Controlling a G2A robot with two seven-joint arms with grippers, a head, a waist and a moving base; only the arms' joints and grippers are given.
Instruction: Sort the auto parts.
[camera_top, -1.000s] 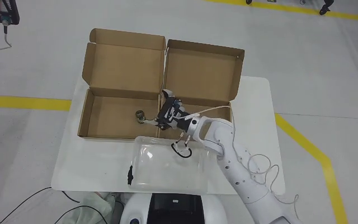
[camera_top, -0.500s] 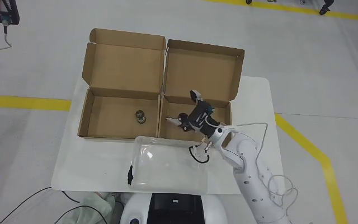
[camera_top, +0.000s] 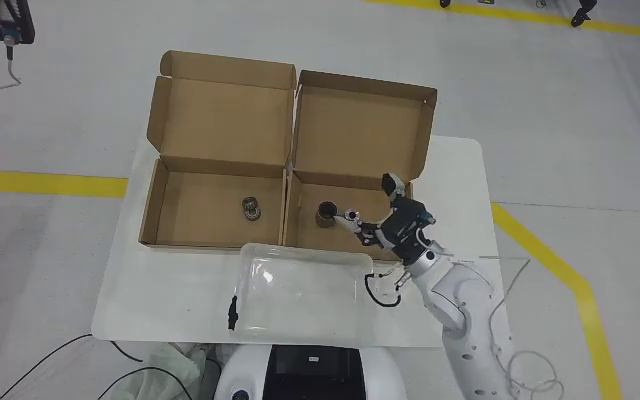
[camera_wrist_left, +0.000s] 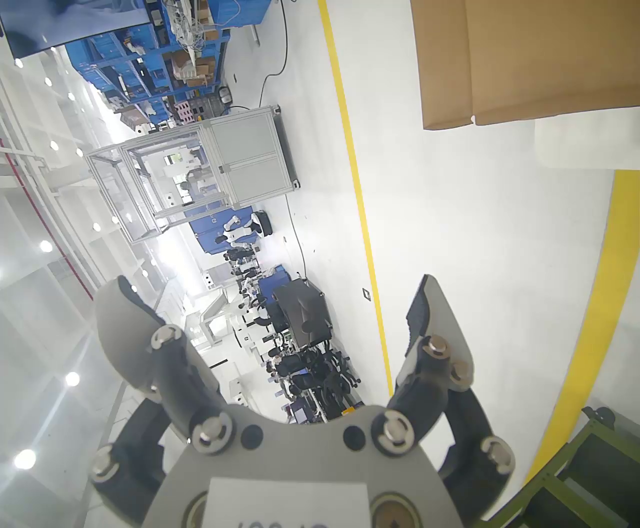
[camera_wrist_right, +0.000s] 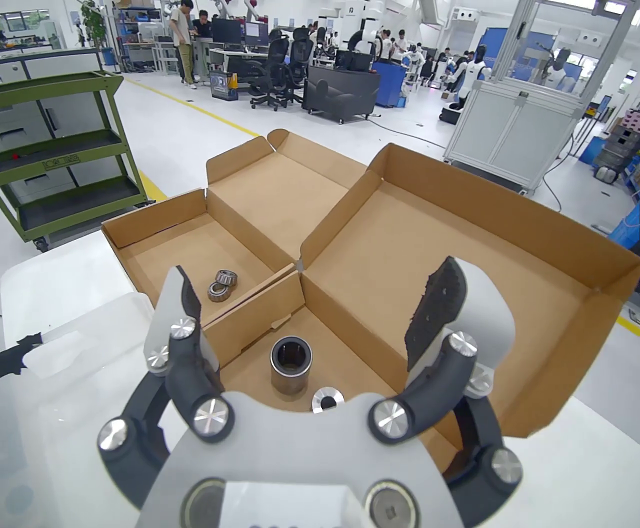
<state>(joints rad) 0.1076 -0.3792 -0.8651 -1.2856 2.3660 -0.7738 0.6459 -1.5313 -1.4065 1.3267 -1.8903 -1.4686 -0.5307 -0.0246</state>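
A white worktop (camera_top: 455, 170) with rounded corners stands on a pale grey floor (camera_top: 560, 100) marked with yellow lines (camera_top: 60, 184). In the room behind are a green metal cart (camera_wrist_right: 65, 150) with open shelves, black office chairs (camera_wrist_right: 290, 60) by the desks, an aluminium-framed enclosure (camera_wrist_right: 510, 125) with grey panels, and blue shelving (camera_wrist_left: 150, 65) along the far wall.

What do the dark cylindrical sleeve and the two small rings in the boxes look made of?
Dark cylindrical sleeve: probably steel, dull grey wall with a shiny rim. Two small rings: metal, likely polished steel, grey with bright glints.
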